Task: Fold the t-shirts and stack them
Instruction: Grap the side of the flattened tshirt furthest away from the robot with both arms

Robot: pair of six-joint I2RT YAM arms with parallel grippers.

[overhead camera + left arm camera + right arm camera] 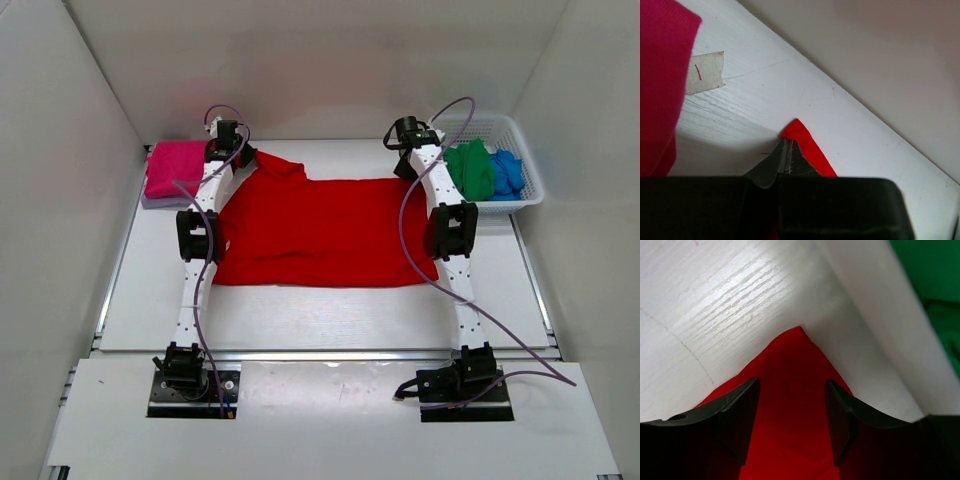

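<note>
White table (300, 320) carries red t-shirt (320, 230), pink t-shirt (175, 168), basket (530, 160).

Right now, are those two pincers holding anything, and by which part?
The left pincer is shut on a far corner of the red t-shirt. The right pincer is open over another corner, gripping nothing.

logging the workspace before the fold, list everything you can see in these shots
table: 1, white, under everything
basket: 1, white mesh, far right corner
red shirt: 1, bright red, spread out mid-table
pink shirt: 1, magenta, folded at far left corner
green shirt: 1, green, in the basket
blue shirt: 1, blue, in the basket beside the green shirt
tape: 1 piece, off-white with a red mark, on the table by the pink shirt
left gripper: 1, black, shut on a far corner of the red shirt
right gripper: 1, black, open, fingers either side of the other far corner
</note>
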